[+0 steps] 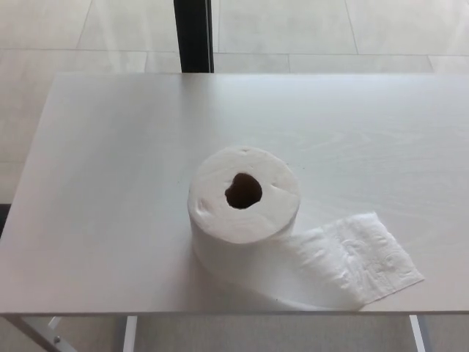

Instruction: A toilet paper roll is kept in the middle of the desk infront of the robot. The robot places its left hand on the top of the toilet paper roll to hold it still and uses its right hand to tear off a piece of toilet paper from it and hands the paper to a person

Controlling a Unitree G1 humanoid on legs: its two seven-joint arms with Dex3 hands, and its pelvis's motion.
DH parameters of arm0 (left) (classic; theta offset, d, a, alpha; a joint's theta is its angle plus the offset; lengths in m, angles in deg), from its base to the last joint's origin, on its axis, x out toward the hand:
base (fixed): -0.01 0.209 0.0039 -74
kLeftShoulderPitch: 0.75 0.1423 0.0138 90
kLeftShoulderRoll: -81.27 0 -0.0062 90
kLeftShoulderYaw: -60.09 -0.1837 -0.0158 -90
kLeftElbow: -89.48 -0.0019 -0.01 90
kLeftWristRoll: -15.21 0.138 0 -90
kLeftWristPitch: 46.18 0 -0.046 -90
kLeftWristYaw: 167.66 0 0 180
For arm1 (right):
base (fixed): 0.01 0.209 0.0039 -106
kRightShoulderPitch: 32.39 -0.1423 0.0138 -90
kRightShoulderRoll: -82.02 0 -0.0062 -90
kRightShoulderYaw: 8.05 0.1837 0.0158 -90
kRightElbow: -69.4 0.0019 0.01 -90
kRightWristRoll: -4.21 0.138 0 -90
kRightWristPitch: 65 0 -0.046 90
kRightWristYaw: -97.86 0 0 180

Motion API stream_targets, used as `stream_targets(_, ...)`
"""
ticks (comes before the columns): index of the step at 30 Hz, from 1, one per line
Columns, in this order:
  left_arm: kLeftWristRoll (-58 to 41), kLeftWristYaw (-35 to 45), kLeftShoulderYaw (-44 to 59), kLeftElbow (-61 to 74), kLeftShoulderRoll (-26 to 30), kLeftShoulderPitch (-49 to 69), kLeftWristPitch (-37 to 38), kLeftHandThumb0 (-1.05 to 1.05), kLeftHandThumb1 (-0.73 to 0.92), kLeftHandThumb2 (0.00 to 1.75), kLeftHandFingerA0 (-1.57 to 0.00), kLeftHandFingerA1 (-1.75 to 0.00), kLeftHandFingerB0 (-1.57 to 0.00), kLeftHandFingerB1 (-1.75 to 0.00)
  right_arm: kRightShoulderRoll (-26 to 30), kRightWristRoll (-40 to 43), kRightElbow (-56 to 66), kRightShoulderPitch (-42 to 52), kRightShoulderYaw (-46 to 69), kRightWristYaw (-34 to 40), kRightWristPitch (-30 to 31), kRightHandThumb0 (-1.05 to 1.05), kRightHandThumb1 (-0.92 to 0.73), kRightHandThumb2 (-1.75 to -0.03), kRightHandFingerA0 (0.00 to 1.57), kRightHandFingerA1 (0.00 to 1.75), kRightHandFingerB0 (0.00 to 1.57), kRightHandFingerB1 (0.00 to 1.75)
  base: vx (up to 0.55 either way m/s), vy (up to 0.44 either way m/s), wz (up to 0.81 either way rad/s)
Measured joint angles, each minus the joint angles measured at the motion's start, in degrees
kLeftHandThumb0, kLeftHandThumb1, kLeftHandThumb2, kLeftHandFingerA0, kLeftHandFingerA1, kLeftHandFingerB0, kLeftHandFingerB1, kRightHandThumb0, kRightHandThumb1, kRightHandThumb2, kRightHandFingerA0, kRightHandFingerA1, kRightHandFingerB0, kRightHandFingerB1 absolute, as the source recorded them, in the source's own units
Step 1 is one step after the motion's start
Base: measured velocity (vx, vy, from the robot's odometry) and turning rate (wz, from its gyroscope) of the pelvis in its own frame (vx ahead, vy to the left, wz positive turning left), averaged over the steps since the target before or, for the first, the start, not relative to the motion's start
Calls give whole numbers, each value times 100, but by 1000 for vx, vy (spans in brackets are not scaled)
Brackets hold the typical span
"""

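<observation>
The toilet paper roll (244, 207) stands upright on the table (110, 183), its axis vertical and its dark core hole facing up, a little toward the near edge and close to the middle from left to right. A loose tail of paper (352, 260) runs off the base of the roll toward the right and near side, lying flat on the table with its free end close to the near edge.

Neither of the robot's 2 hands shows in the head view, so how far their fingers are spread, or whether they hold anything, cannot be told.

That tail is what matters: it lies on the right of the roll, the side the right hand would come in from. The flat top of the roll is bare and open to the left hand. Judging from this, nothing of the task is yet begun.
</observation>
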Motion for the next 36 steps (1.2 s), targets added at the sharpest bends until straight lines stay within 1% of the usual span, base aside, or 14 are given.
stream_targets(8, -471, 107, 924, 74, -9, -58, 81, -65, 70, 78, -61, -93, -55, -82, 44, 238, 21, -263, 304, -135, -202, -67, -58, -58, 33, 67, 11, 46, 0, 0, 0)
stream_targets(9, -503, 65, 1016, 160, -4, -81, 108, -71, 75, 73, -63, -96, -50, -85, 79, 292, 66, -317, 400, -135, -252, -68, -47, -85, 34, 68, 5, 49, 0, 0, 0)
stream_targets(13, -652, 24, 1375, 820, 81, -140, 136, -78, 87, 67, -64, -98, -41, -87, 197, 377, 412, -546, 589, -138, -431, -68, -61, -59, 28, 59, 6, 40, 0, 0, 0)
stream_targets(14, -676, 25, 1439, 982, 118, -148, 134, -79, 89, 67, -62, -98, -37, -88, 216, 386, 482, -598, 605, -138, -450, -79, -49, -87, 19, 61, 3, 37, 0, 0, 0)
stream_targets(17, -780, 32, 1760, 1648, 321, -349, 78, -80, 87, 66, -59, -96, -36, -77, 246, 483, 875, -888, 755, -162, -478, -73, -61, -60, 13, 55, 1, 36, 0, 0, 0)
stream_targets(19, -843, 33, 1901, 1870, 525, -648, 44, -93, 85, 66, -56, -104, -44, -91, 253, 559, 1287, -1031, 862, -181, -479, -74, -48, -85, 13, 57, 1, 37, 0, 0, 0)
stream_targets(20, -858, 34, 1950, 1968, 628, -817, 37, -97, 85, 66, -51, -110, -43, -97, 253, 591, 1508, -1106, 901, -200, -478, -69, -62, -59, 14, 50, 2, 34, 0, 0, 0)
stream_targets(21, -865, 34, 1972, 2063, 710, -950, 31, -103, 83, 64, -59, -112, -49, -97, 253, 613, 1703, -1153, 929, -205, -472, -72, -49, -86, 13, 53, 1, 38, 0, 0, 0)
stream_targets(22, -872, 34, 1994, 2189, 803, -1090, 14, -100, 62, 115, -69, -105, -60, -92, 253, 637, 1924, -1200, 954, -208, -465, -60, -67, -61, 11, 40, 0, 30, 0, 0, 0)
stream_targets(25, -878, 36, 2012, 2549, 1049, -1504, -29, -105, 51, 116, -68, -102, -57, -86, 250, 690, 2573, -1351, 960, -211, -433, -66, -66, -62, 15, 33, 6, 25, 0, 0, 0)
stream_targets(27, -878, 38, 2011, 2732, 1159, -1739, -39, -91, 83, 65, -61, -83, -56, -66, 250, 721, 2963, -1445, 954, -212, -409, -55, -67, -60, 19, 32, 4, 25, 0, 0, 0)
stream_targets(31, -888, 36, 1998, 3524, 1167, -2137, -104, -52, 83, 64, -47, -50, -39, -41, 210, 766, 3708, -1611, 851, -219, -375, -64, -51, -80, 19, 45, 7, 37, 0, 0, 0)
stream_targets(33, -893, 34, 1936, 3965, 1162, -2398, -189, -46, 65, 103, -38, -61, -23, -52, 113, 777, 4116, -1670, 749, -219, -353, -62, -52, -80, 21, 47, 7, 37, 0, 0, 0)
stream_targets(36, -895, 33, 1794, 4505, 1150, -2772, -310, -42, 83, 65, -40, -59, -29, -46, -61, 775, 4638, -1695, 539, -220, -318, -62, -48, -80, 23, 50, 10, 39, 0, 0, 0)
